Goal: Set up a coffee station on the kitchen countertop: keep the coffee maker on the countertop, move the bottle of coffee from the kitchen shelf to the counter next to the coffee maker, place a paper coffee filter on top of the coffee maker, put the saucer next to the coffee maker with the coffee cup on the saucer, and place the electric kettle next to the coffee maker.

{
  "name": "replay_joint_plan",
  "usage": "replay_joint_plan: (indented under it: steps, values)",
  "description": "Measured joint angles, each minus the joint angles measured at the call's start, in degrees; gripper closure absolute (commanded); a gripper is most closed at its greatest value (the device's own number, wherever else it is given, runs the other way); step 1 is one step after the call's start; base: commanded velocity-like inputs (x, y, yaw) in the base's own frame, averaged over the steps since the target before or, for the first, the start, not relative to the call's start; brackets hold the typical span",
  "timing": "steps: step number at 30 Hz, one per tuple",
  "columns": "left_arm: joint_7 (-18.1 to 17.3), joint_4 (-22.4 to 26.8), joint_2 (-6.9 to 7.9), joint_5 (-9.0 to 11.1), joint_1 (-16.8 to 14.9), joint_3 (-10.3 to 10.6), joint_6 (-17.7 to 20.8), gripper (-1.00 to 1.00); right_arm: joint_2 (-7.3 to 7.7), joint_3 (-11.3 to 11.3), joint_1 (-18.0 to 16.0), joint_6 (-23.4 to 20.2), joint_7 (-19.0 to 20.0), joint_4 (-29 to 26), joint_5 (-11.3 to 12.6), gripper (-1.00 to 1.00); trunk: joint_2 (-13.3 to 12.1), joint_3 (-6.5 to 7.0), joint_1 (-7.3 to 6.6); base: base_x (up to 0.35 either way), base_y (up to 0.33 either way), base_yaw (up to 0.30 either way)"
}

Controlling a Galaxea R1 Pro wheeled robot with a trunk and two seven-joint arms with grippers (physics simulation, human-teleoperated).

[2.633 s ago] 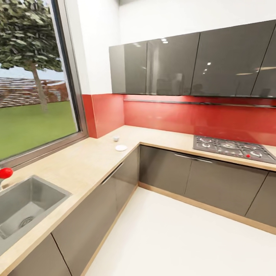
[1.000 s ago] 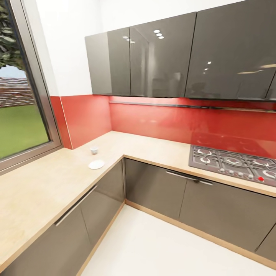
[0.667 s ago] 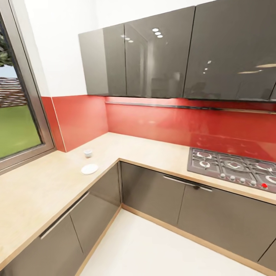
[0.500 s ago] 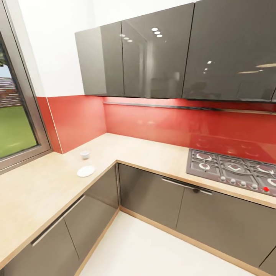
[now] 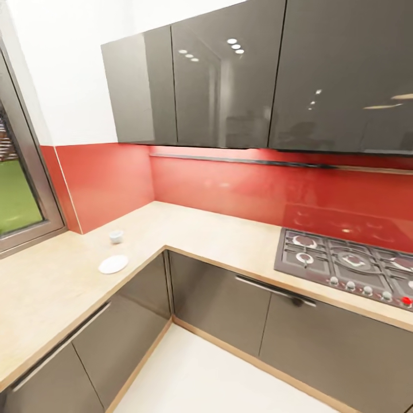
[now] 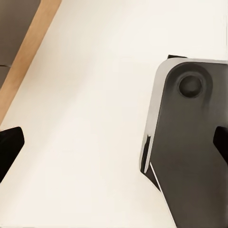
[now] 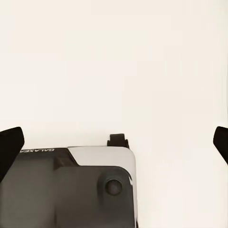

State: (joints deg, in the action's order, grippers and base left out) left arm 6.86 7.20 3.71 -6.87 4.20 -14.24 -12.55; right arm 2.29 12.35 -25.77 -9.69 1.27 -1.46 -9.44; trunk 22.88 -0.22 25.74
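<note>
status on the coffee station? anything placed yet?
Nothing looks placed. The coffee cup stands on the countertop beside the saucer, not on it. In hand: nothing; the left gripper and right gripper are open over the bare floor. Left: every placement, including cup onto saucer. No coffee maker, bottle, filter or kettle is on this stretch of counter beside the stove.

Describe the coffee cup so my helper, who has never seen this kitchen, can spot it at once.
Find the red backsplash beside the window, at the countertop corner. The coffee cup stands there, just behind the saucer, apart from it. It is small, pale and upright, while the saucer is a flat white disc.
</note>
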Motion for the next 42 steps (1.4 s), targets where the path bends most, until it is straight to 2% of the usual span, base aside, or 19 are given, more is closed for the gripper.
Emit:
replay_joint_plan:
  steps: [9, 23, 42]
  values:
    - [0.0, 0.0, -0.08, -0.1, 0.0, 0.2, 0.0, -1.0, 0.0, 0.0, 0.0, 0.0, 0.0, 0.0, -0.1, -1.0, 0.0, 0.0, 0.0, 0.17, -0.227, 0.257]
    - [0.0, 0.0, -0.09, 0.0, 0.0, 0.2, 0.0, -1.0, 0.0, 0.0, 0.0, 0.0, 0.0, 0.0, -0.1, -1.0, 0.0, 0.23, 0.02, 0.016, -0.224, 0.261]
    - [0.0, 0.0, -0.08, 0.1, 0.0, 0.0, 0.0, -1.0, 0.0, 0.0, 0.0, 0.0, 0.0, 0.0, -0.1, -1.0, 0.0, 0.6, 0.02, 0.0, -0.014, 0.261]
